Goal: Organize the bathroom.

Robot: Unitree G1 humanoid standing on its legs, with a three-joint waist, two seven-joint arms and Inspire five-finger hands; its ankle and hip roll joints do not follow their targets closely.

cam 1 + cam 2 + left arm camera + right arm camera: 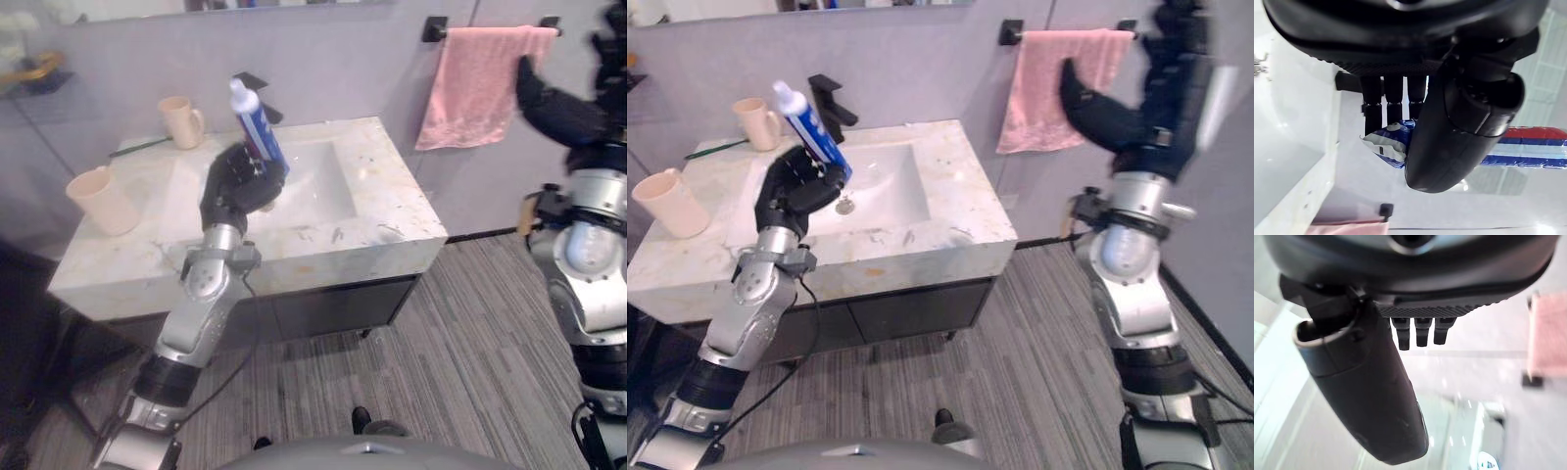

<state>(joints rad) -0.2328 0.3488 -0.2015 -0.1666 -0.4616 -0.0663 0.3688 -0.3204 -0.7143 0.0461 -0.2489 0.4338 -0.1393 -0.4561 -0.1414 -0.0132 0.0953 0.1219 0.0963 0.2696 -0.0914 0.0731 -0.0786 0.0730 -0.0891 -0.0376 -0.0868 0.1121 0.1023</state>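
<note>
left hand curled round toothpaste tube — tube upright, slightly tilted, white cap up, held above marble sink basin. right hand raised in front of pink towel on wall bar, fingers straight, holding nothing. two beige cups on counter — one near left edge, one at back beside green toothbrush. black faucet behind tube.

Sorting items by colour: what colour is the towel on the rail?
Pink towel, clearest in the left eye view.
</note>
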